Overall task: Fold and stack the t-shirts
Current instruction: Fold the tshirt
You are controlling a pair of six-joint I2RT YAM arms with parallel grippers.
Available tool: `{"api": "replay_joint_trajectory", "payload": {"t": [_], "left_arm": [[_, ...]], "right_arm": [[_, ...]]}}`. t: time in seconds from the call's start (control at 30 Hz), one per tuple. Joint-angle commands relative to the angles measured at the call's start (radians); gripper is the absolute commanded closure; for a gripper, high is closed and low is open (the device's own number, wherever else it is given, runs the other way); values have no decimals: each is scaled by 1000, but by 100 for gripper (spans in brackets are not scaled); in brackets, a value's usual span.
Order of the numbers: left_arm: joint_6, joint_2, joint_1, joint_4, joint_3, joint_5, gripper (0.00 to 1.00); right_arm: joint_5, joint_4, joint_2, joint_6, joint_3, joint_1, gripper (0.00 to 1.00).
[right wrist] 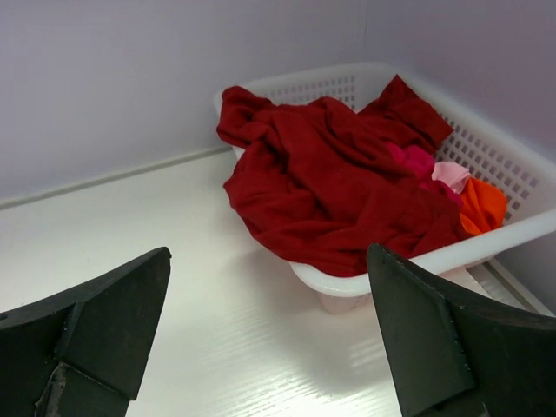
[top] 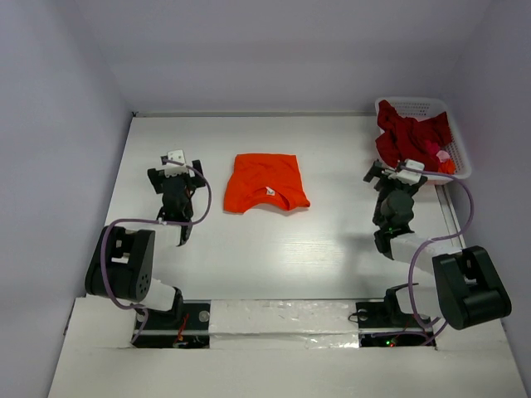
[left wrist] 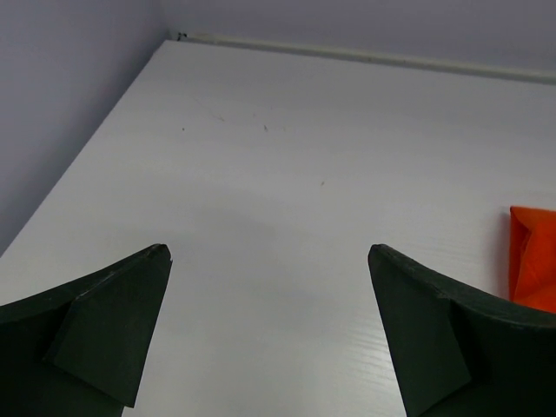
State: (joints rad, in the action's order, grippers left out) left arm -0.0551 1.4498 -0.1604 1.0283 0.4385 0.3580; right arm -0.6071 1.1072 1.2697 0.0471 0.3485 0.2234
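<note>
Orange t-shirt point(top: 267, 183) lies folded on the tabletop point(top: 249, 257), its white neck label point(top: 270, 192) seen only from above. The dark red t-shirt point(right wrist: 330, 191) spills crumpled over the basket point(right wrist: 512, 165) rim, far right. Left pincer point(left wrist: 269, 252) and right pincer point(right wrist: 269, 252) gape, empty.

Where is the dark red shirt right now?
From above, the dark red t-shirt is heaped in the white basket at the far right corner of the table, spilling over its rim, well right of the orange t-shirt.
</note>
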Motion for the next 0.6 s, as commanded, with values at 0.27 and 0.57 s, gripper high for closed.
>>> {"api": "replay_joint_trajectory", "payload": {"t": [0.27, 0.57], "left_arm": [[-10, -4, 56, 656, -289, -109, 1], [-28, -8, 39, 622, -276, -116, 1]], "right_arm": [[-108, 253, -20, -21, -32, -4, 0], [-111, 278, -20, -10, -45, -4, 0]]}}
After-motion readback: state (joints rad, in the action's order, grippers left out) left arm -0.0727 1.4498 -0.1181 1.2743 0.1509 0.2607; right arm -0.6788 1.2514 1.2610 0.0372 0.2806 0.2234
